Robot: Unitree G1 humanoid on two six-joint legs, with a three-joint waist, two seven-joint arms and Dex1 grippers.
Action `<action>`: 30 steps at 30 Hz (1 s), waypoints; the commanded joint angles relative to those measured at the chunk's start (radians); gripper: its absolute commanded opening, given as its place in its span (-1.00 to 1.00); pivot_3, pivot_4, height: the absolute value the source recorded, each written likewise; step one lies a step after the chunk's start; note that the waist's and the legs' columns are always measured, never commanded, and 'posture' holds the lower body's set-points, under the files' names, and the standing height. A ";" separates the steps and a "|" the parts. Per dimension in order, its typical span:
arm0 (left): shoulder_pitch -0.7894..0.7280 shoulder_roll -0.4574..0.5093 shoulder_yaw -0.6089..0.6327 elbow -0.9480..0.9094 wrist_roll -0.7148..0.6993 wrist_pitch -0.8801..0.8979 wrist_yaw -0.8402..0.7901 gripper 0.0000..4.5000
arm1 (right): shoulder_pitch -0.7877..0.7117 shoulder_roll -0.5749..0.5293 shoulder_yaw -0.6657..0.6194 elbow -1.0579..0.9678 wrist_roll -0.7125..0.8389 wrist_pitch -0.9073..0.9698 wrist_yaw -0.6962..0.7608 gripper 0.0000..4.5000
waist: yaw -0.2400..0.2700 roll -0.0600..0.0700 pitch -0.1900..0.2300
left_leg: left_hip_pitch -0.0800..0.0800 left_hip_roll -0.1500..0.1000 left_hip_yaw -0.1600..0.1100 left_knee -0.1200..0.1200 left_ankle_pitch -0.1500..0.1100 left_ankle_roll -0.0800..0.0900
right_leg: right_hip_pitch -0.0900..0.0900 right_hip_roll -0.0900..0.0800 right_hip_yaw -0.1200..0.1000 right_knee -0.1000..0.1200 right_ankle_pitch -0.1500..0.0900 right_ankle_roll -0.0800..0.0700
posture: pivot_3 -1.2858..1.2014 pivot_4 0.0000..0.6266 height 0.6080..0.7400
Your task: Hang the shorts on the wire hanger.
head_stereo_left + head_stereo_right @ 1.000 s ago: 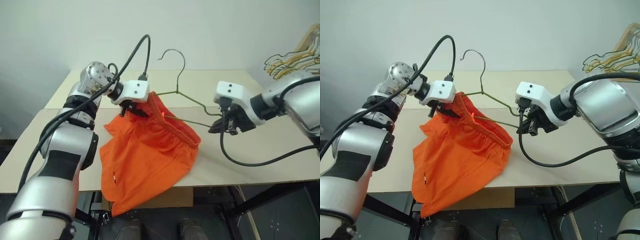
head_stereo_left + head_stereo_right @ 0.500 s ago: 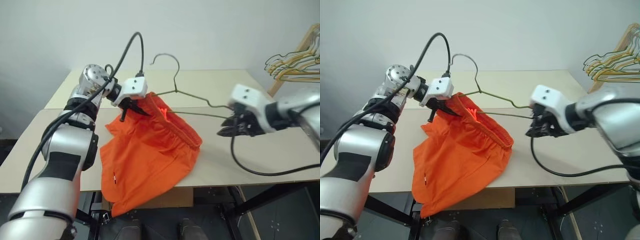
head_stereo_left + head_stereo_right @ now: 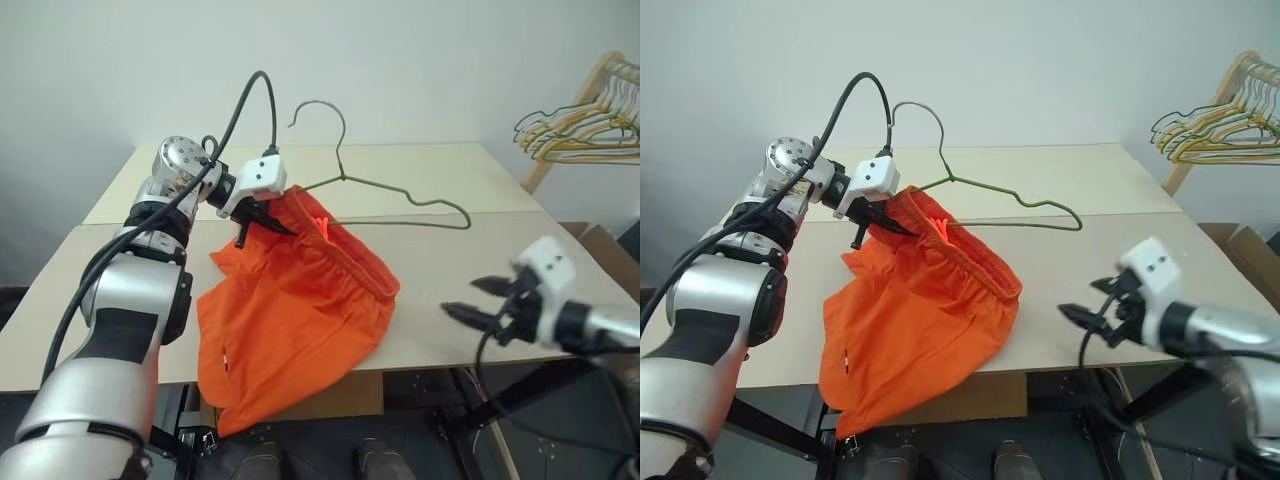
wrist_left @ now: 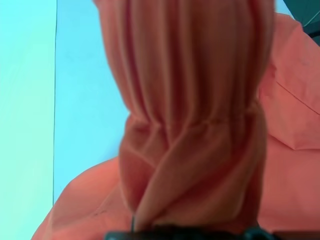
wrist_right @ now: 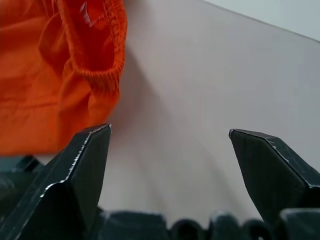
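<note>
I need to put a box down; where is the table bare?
Bare: the far strip of the table behind the wire hanger, and the right part between the hanger and the open right hand. Crowded: the left-middle, where the shorts hang from the shut left hand over the front edge.

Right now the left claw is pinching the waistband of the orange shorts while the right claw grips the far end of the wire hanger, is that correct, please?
Not quite: the right claw is open and clear of the wire hanger, as the left eye view shows. The left claw does pinch the shorts at the waistband.
</note>
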State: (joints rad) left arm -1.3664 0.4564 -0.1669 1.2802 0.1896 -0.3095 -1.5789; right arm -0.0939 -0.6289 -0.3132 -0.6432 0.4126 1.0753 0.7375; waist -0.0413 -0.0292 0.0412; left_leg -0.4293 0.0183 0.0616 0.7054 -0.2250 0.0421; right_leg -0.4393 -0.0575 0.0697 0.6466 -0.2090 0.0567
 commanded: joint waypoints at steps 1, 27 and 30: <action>-0.023 0.006 0.023 -0.027 -0.026 0.006 0.012 -1.00 | -0.037 0.086 0.142 0.044 -0.055 -0.116 -0.109 0.93 | -0.003 0.000 0.000 | 0.001 0.000 0.000 -0.001 0.000 0.000 | 0.001 0.000 0.000 0.000 -0.001 0.000 | 0.01 -1.00 1.00; 0.099 0.115 -0.087 -0.115 -0.148 -0.048 -0.036 -1.00 | -0.096 -0.079 0.132 0.243 0.111 -0.165 0.024 -0.97 | 0.002 0.000 0.000 | 0.000 -0.002 -0.002 -0.002 0.000 0.000 | 0.001 -0.002 0.000 -0.001 0.002 -0.004 | 0.05 -1.00 1.00; 0.129 0.156 -0.162 -0.134 -0.159 -0.072 -0.036 -1.00 | -0.080 -0.206 0.100 0.281 0.125 -0.198 0.112 -0.97 | 0.007 0.000 0.000 | 0.001 -0.001 -0.002 -0.003 0.000 0.000 | 0.002 -0.002 -0.001 -0.002 0.002 -0.005 | 0.05 -1.00 1.00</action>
State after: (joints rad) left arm -1.2194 0.5573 -0.3170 1.1696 0.0477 -0.3667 -1.6108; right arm -0.1839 -0.7790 -0.1488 -0.3950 0.5438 0.8913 0.8120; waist -0.0346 -0.0293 0.0414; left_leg -0.4284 0.0169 0.0600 0.7028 -0.2250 0.0422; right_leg -0.4372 -0.0590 0.0691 0.6444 -0.2072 0.0522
